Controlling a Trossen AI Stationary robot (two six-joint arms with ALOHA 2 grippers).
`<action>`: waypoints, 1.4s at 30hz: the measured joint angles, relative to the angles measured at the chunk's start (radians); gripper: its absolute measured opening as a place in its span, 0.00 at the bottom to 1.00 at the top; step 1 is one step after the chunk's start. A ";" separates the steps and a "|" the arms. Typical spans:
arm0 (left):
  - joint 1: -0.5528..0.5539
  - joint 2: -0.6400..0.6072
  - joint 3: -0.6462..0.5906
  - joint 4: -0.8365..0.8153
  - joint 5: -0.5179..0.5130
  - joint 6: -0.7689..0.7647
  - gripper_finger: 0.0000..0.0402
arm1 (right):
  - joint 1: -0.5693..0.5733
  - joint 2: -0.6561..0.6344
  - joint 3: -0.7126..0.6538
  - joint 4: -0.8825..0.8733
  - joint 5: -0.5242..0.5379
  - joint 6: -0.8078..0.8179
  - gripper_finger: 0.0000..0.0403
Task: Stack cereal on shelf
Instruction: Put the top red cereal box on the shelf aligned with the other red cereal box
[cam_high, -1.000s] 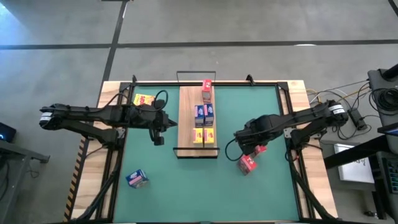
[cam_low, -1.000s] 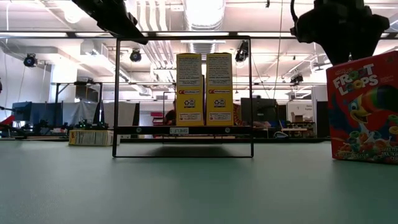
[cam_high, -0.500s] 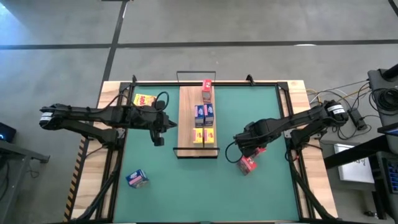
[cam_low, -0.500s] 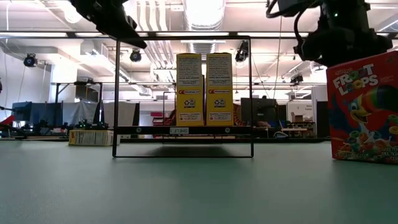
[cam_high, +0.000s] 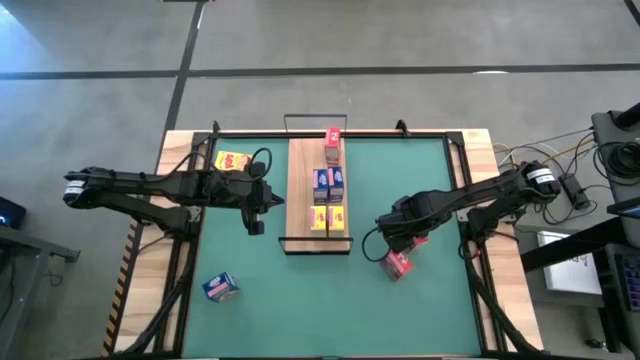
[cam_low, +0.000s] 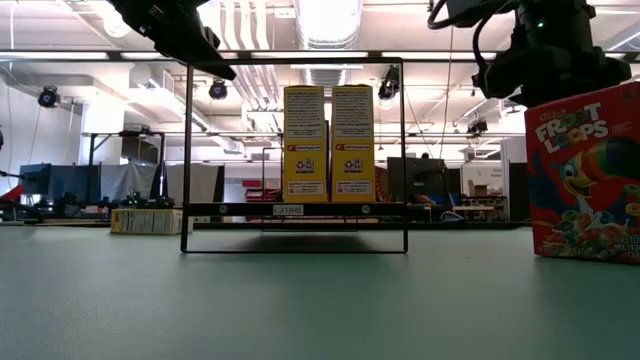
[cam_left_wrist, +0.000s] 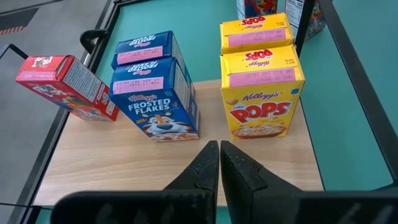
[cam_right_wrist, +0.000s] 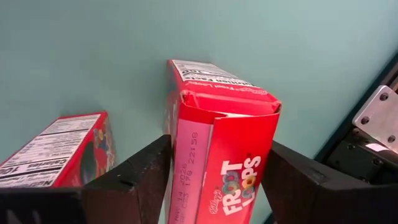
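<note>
My right gripper (cam_high: 398, 246) is shut on an upright red Froot Loops box (cam_right_wrist: 217, 155) that stands on the green mat right of the shelf; the box is hidden in the low view (cam_low: 585, 170). A second red box (cam_right_wrist: 59, 149) stands upright beside it. The light-wood shelf (cam_high: 300, 200) carries two yellow boxes (cam_left_wrist: 261, 87), two blue boxes (cam_left_wrist: 155, 87) and a red box (cam_left_wrist: 62, 84). My left gripper (cam_left_wrist: 219, 155) is shut and empty. It hovers left of the shelf (cam_high: 256, 218). My right gripper pinches the red box between its two fingers (cam_right_wrist: 140, 177), on two opposite sides near the top end (cam_right_wrist: 186, 118). The fingers come from above, slanting down. The box stands upright with its bottom on the mat.
A yellow box (cam_high: 232, 160) lies near the far left corner and a blue box (cam_high: 220, 288) near the front left. The shelf's black wire frame (cam_low: 190, 150) rises at its ends. Bare mat lies in front of the shelf.
My right gripper has come down a little toward the upright red box and then kept still. The boxes have not moved.
</note>
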 joint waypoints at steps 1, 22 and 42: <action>0.000 0.000 0.000 0.000 0.000 0.000 0.00 | 0.000 0.000 0.003 0.000 0.000 0.000 0.52; 0.000 -0.009 -0.010 0.008 0.000 0.000 0.00 | 0.000 -0.007 0.043 -0.023 0.011 -0.009 0.43; 0.000 -0.145 -0.118 0.127 -0.001 0.030 0.00 | 0.000 -0.224 0.339 -0.036 0.444 -0.017 0.43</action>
